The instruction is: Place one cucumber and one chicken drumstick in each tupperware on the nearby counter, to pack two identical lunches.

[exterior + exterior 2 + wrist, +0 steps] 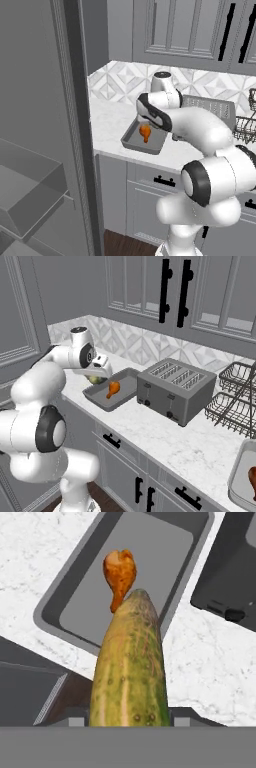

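My gripper point(127, 721) is shut on a green-yellow cucumber point(131, 667) that points away from the hand. It hangs over the near edge of a grey tupperware point(155, 557), where an orange-brown chicken drumstick point(120, 574) lies on the floor. From the right base view the gripper point(98, 375) hovers at the tupperware's point(127, 381) left end, the cucumber point(94, 379) just peeking out under it, beside the drumstick point(113, 389). A second tupperware point(240, 476) at the counter's point(190, 441) far right holds another drumstick point(252, 478). In the left base view the arm partly covers the tupperware point(137, 144) and its drumstick point(145, 132).
A boxy grey toaster point(175, 388) stands just right of the near tupperware. A black wire dish rack point(235, 401) sits further right. Wall cabinets hang above the counter. A tall grey panel point(75, 125) rises at the counter's left end.
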